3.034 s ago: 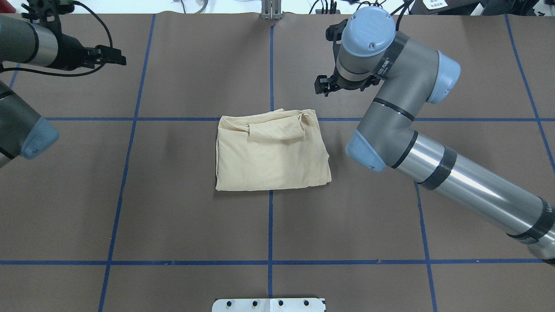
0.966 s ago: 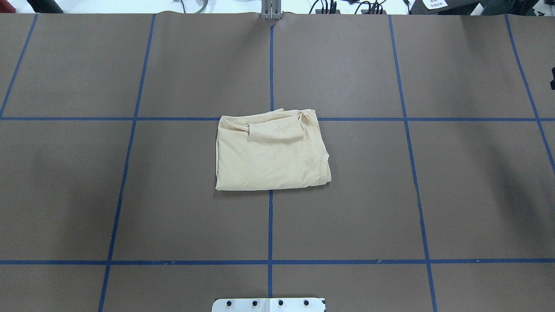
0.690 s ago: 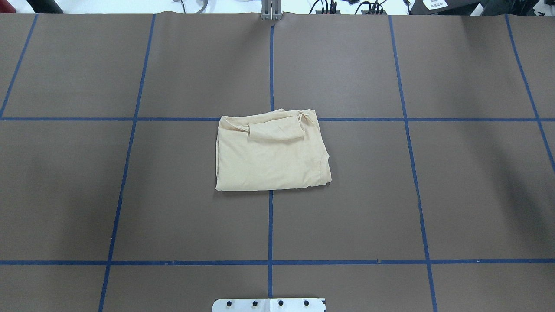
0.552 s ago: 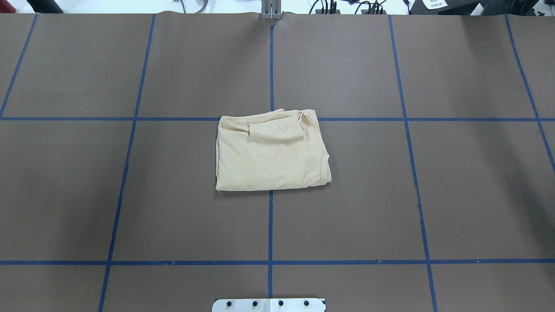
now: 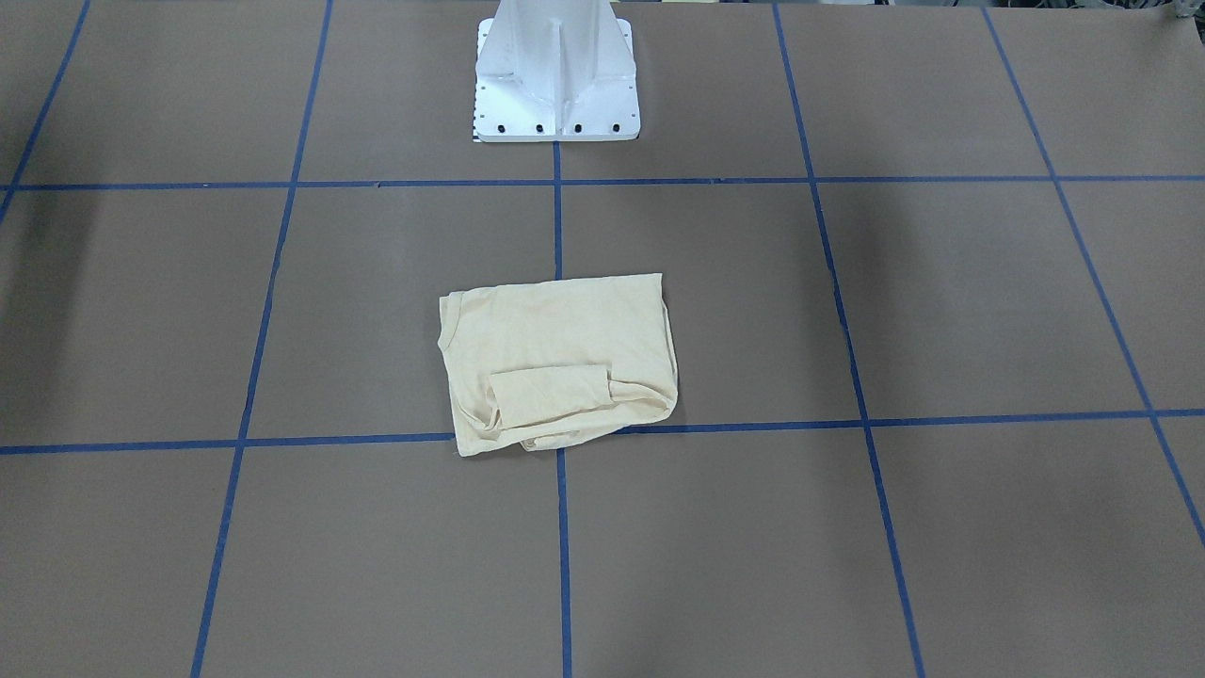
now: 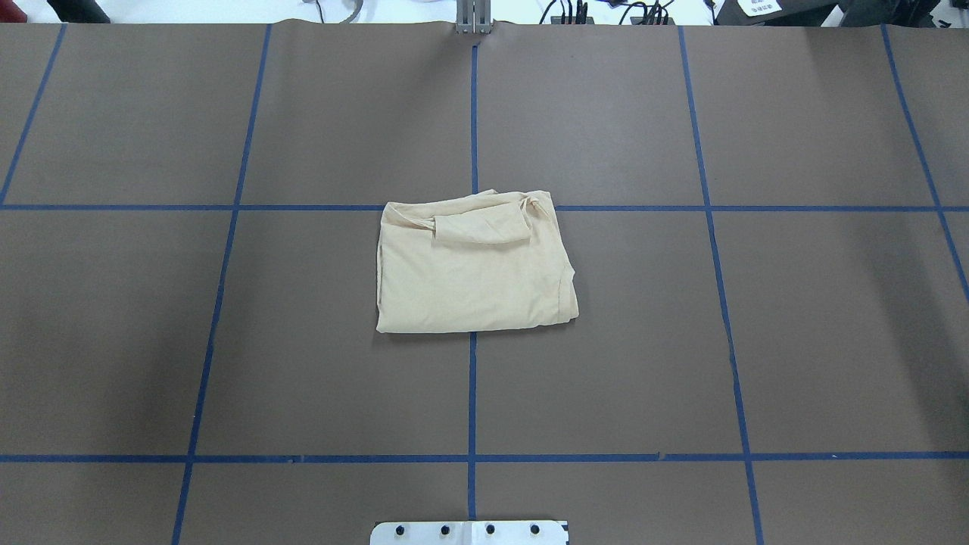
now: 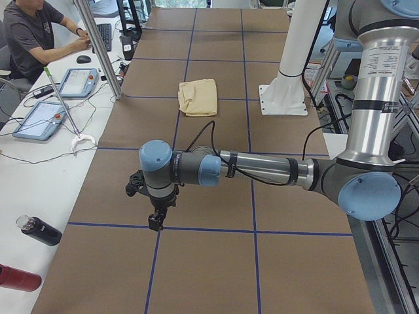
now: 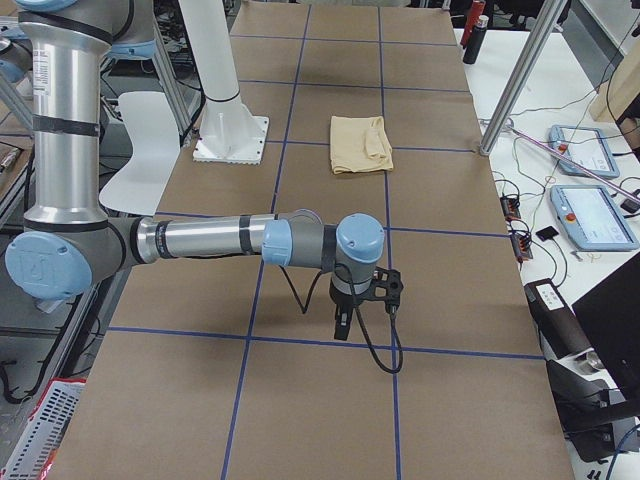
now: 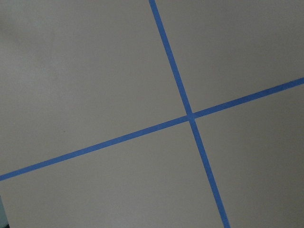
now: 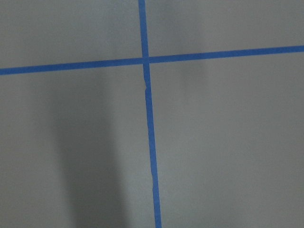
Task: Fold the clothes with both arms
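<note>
Whereas both arms hung over the far half of the table three seconds ago, close on either side of the shirt (image 6: 473, 276), the overhead view now shows neither of them. The shirt has not shifted in that time. It lies in the middle of the table (image 6: 303, 378) as a compact rectangle, straddling the centre tape line (image 6: 472, 393), its far edge along a cross line. One folded sleeve (image 6: 481, 228) rests on top near that edge. No print shows. I judge the folding to be done, or all but done, and the arms to have pulled back to rest. The far edge looks a little bunched, so a tidier fold might still be wanted.

The left arm (image 7: 262, 170) reaches level over the table's left end, well apart from the shirt. Its wrist is bent so that the left claw (image 7: 156, 219) points straight down, high above a crossing of tape lines. The right arm (image 8: 200, 240) mirrors this at the other end, with the right claw (image 8: 343, 325) aimed down at another crossing. Both wrist cameras see only brown table and blue tape. Each claw shows only in a side view, so I cannot tell whether either is open or closed.
</note>
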Robot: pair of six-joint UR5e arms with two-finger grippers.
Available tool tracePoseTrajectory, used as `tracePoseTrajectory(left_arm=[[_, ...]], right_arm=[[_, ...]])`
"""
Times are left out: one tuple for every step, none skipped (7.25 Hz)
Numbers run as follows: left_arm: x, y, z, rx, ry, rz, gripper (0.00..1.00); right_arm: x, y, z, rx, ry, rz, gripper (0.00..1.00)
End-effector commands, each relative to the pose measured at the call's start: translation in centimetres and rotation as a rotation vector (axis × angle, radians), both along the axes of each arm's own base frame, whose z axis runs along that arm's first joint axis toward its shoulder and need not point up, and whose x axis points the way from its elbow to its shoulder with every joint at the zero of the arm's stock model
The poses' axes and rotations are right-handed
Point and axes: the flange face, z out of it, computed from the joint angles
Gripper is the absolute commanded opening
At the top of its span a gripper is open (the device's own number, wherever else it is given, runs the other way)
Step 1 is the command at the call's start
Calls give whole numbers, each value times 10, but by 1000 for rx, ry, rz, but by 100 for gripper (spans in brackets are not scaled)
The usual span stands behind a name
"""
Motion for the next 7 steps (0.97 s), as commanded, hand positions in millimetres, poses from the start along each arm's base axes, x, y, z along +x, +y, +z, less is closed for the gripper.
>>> tracePoseTrajectory(left_arm=[[1,2,2,-7,15,0,100],[1,2,2,-9,14,-1,100],[1,3,4,-12,15,0,100],[2,2,10,-22,18,0,100],[3,2,16,-36,32,-3,100],[4,3,14,-37,46,-3,100],[4,2,13,-34,46,-3,100]], right_arm=[[1,31,-5,9,1,8,100],[1,29,-6,10,1,10,100],[1,28,-5,8,1,11,100],[2,25,-10,20,4,11,100],[2,25,-10,22,5,9,100],[2,25,-12,29,14,7,100],[2,25,-12,26,16,8,100]])
